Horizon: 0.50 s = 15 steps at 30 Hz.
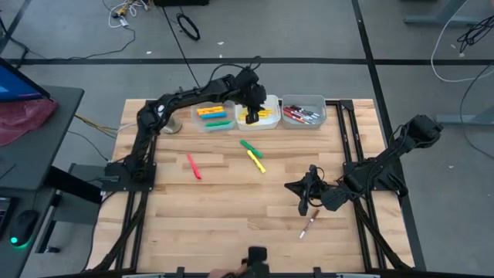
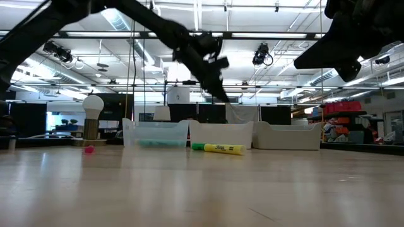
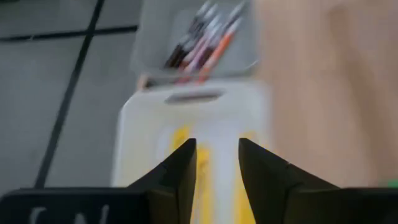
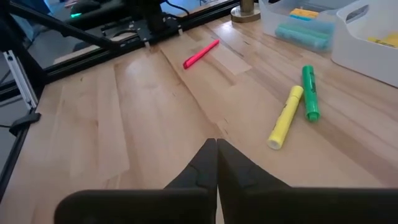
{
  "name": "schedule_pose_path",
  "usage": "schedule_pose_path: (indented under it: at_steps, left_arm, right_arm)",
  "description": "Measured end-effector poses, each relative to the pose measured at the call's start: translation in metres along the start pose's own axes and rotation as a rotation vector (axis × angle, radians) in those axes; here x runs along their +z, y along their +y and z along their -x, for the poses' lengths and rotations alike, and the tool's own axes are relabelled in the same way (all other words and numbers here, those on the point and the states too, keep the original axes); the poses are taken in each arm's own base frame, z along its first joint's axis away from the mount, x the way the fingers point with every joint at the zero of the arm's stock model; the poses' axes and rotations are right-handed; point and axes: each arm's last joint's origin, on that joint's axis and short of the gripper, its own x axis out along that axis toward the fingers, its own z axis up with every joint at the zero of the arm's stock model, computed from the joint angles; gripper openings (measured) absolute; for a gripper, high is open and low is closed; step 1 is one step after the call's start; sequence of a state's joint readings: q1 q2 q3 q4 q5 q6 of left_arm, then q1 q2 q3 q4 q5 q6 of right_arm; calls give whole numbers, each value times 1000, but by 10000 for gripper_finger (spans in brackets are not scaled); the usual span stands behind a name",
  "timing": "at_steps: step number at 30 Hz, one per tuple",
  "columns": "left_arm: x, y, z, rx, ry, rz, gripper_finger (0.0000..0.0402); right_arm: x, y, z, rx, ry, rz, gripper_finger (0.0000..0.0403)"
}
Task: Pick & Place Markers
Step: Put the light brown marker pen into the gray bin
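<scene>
Three bins stand in a row at the table's far edge. The left bin (image 1: pixel 212 116) holds yellow, orange, green and blue markers, the middle bin (image 1: pixel 260 117) yellow ones (image 3: pixel 181 138), the right bin (image 1: pixel 303 112) red and dark ones. My left gripper (image 3: pixel 217 144) hangs open above the middle bin with nothing between its fingers. A green marker (image 4: pixel 309 93), a yellow marker (image 4: pixel 284 117) and a pink-red marker (image 4: pixel 201 54) lie flat on the table. My right gripper (image 4: pixel 216 143) is shut and empty over the right half, with a maroon, white-capped marker (image 1: pixel 309 225) lying near it.
A small round brass-coloured object (image 1: pixel 174 126) stands left of the bins. Dark arm-base frames run along the table's left side (image 1: pixel 127 174) and right side (image 1: pixel 370 174). Bare wood (image 1: pixel 231 216) spreads across the near half.
</scene>
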State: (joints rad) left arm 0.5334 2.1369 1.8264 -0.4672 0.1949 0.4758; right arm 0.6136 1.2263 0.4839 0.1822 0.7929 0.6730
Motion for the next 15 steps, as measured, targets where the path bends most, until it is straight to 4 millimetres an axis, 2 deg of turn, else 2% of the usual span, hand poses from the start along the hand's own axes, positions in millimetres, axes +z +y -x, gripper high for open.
schedule_pose_path:
  at_steps: [2, 6, 11, 15]
  left_arm:
    - [12, -10, 15, -44, -29, 25, 111]
    - [29, -40, 28, -139, -43, 60, 76]
    - [45, -93, 21, -247, -93, 6, 25]
    - [40, -142, 11, -308, -149, -11, 6]
  right_arm:
    - [0, 0, 0, 1, -1, -1, 4]
    - [0, 1, 0, 4, -1, -13, 4]
    - [-1, 2, 0, 14, 2, -29, 4]
    - [-6, 5, 0, 52, 47, -9, 4]
